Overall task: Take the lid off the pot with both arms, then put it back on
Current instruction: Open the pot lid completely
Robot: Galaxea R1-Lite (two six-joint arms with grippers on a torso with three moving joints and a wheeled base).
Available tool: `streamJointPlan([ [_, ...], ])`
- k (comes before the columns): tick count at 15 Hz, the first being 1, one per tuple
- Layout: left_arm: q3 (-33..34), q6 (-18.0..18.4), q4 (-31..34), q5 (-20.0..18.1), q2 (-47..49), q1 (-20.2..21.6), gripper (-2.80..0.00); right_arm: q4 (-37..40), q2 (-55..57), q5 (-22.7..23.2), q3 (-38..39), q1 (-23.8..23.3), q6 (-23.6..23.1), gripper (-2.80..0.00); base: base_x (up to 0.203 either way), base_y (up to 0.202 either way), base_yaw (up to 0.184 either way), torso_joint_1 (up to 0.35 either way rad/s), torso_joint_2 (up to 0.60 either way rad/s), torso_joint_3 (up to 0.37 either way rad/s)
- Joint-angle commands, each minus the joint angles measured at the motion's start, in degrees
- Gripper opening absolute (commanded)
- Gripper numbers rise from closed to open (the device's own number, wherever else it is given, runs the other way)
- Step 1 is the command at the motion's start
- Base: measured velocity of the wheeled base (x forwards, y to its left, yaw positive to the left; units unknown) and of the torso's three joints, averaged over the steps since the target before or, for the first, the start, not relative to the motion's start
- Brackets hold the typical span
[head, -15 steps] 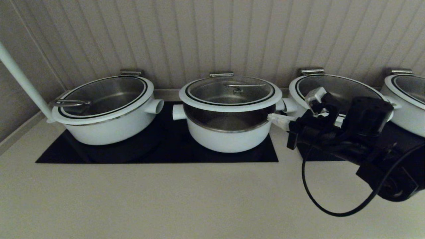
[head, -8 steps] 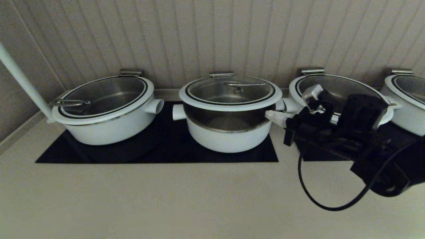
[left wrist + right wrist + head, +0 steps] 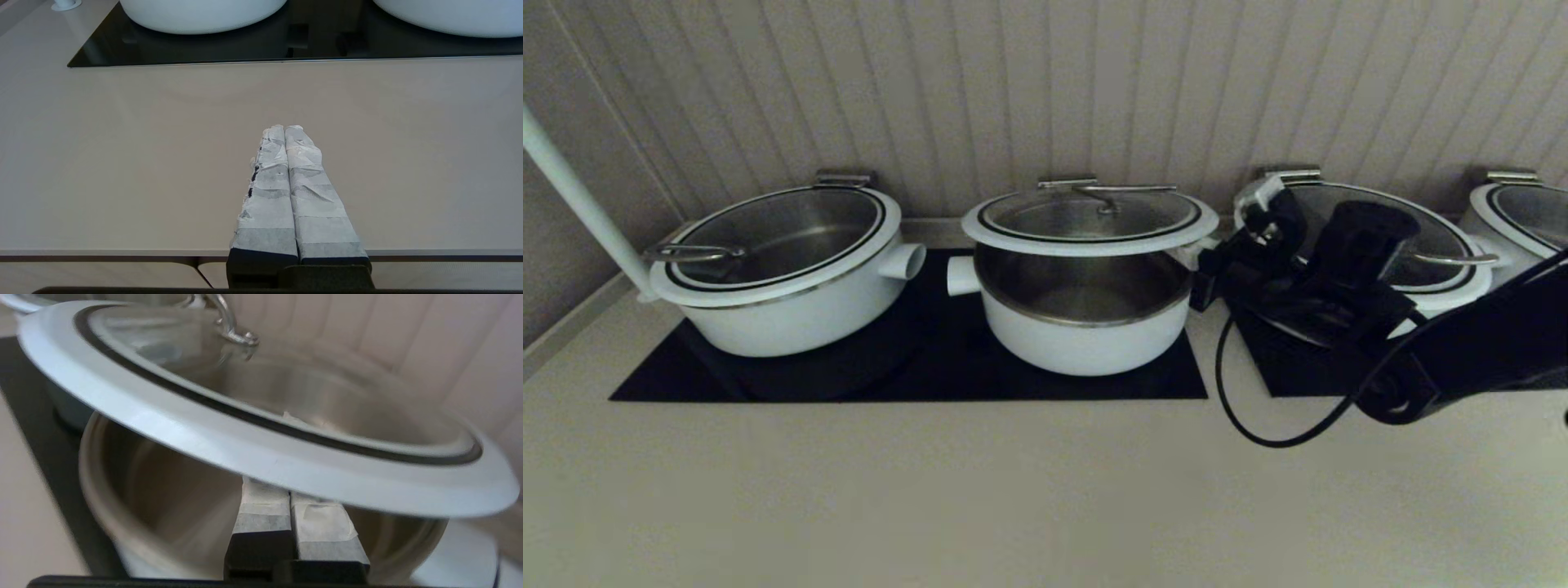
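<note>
The glass lid (image 3: 1089,220) with its wide white rim tilts above the steel-lined pot (image 3: 1085,314). My right gripper (image 3: 289,490), fingers pressed together, props its 3 o'clock edge. My left gripper (image 3: 284,130), also closed, hovers over the counter (image 3: 122,163).

— Where do we see the lid (image 3: 1089,219)?
— Raised above the pot (image 3: 1085,322), near the surface's (image 3: 931,490) back edge; our right tool (image 3: 1202,255) reaches under its right rim.

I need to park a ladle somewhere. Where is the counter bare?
Bare: the beige counter in front of the black cooktop. Crowded: the cooktop, with the pot and left pot, and the right side, where the right gripper props the lid.
</note>
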Motion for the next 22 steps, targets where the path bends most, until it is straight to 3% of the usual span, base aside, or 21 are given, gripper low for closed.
streamJointPlan([
  [1,0.0,0.0,0.0,0.0,0.0,0.1,-2.8,-0.5,0.9,0.1,-2.5,0.1,-0.1,-2.8,0.0,0.0,0.0,0.0,0.0,0.0],
  [22,0.0,0.0,0.0,0.0,0.0,0.1,-2.8,2.9,-0.6,0.1,-11.5,-1.3,-0.5,-2.8,0.0,0.0,0.0,0.0,0.0,0.0],
])
